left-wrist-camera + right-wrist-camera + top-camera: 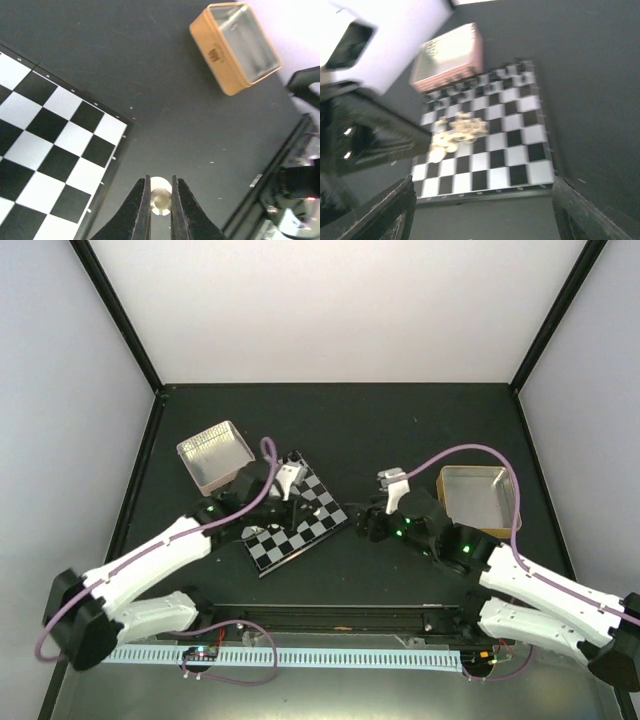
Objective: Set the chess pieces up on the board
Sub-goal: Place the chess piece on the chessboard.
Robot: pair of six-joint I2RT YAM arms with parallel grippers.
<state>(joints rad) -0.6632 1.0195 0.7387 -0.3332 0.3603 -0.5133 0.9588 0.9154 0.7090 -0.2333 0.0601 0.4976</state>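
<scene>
Off board [50,135] edge: cream piece [161,197] clamped between left fingers [140,212]; right gripper [482,202] spread wide, nothing held; tin [235,47] contents unclear.

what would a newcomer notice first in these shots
The checkered board sits askew in the middle, with a heap of cream pieces piled on it. Beside its edge, the left hand is shut on one cream piece. The left tin and right tin flank the board.
</scene>
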